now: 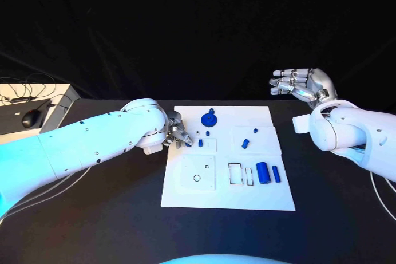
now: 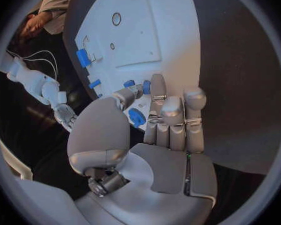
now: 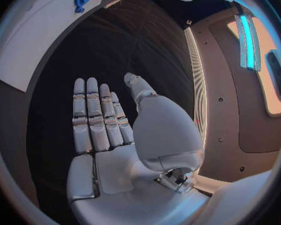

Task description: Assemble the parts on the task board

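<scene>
board [image 1: 248, 202]: white
parts [image 1: 263, 172]: blue
table [image 1: 99, 218]: black
hands [image 1: 301, 83]: silver
arms [image 1: 91, 141]: white

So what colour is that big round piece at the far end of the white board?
Blue. The round piece shows best in the head view, on the white task board.

Two white robot arms, one lowered and one raised.
The left arm [image 1: 91, 138] reaches in with its silver left hand [image 1: 177, 135] held low, fingers bent, holding a small blue part between thumb and index finger. The right arm [image 1: 355, 135] bends upward, lifting the right hand [image 1: 301, 83] with its fingers extended side by side, empty.
</scene>
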You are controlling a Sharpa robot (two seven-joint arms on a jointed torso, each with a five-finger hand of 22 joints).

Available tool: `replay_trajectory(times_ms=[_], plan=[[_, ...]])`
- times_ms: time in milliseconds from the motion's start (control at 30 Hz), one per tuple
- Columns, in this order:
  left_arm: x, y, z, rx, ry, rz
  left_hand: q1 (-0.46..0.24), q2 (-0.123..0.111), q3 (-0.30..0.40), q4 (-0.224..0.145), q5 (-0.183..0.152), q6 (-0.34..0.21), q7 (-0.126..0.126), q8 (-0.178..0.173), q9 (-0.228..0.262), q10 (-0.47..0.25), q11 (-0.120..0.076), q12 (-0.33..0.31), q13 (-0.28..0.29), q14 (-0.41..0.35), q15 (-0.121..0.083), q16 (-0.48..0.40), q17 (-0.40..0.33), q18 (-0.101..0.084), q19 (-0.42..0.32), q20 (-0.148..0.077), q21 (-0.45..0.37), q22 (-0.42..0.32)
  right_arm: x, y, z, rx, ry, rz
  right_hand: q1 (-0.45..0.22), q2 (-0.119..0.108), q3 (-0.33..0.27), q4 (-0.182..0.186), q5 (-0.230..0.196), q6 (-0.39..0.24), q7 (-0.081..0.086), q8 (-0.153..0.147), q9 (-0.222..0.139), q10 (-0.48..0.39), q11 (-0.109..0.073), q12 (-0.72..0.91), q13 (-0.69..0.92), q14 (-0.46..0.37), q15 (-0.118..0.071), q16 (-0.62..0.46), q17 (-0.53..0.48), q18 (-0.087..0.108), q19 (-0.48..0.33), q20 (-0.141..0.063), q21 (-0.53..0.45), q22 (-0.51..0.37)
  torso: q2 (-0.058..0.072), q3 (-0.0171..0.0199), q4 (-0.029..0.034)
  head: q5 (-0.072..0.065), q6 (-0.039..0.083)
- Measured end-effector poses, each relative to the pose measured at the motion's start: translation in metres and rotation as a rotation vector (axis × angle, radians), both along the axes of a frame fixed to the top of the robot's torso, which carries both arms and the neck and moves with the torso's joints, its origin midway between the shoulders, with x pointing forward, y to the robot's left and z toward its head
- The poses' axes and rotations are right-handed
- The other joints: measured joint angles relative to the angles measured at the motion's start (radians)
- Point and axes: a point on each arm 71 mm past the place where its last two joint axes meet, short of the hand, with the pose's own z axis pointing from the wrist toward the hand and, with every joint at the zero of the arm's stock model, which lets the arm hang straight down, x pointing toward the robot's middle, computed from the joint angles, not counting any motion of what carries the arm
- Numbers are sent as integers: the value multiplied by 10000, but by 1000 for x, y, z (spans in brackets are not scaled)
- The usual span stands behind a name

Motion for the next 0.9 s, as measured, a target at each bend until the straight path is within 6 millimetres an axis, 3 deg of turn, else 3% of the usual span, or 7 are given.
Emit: replay_trajectory(times_ms=[200, 900], plan=[[1, -2, -1, 75, -39, -40, 0, 0, 0, 0, 0, 1, -1, -8, 400, 13, 15, 0, 0, 1, 1, 0, 31, -1, 0, 0, 0, -21, 0, 0, 0, 36, 29, 25, 0, 0, 0, 0, 0, 0, 0, 0, 0, 0, 0, 0, 0, 0, 0, 0, 1, 0, 0, 0, 0, 0, 7, -2, -9, -25, -8], [1, -4, -2, 84, -55, -67, 0, 0, -126, -126, -12, 35, -34, 10, 378, 85, 13, 37, -214, 53, -19, 0, 210, -2, 0, 1, 119, -32, 0, 0, -1, 70, 98, 83, 0, 0, -28, -29, 0, 1, -1, 0, 0, -37, 37, 0, 1, 0, -1, 0, 1, 0, -39, 38, 77, -134, -12, 3, 3, -47, -95]])
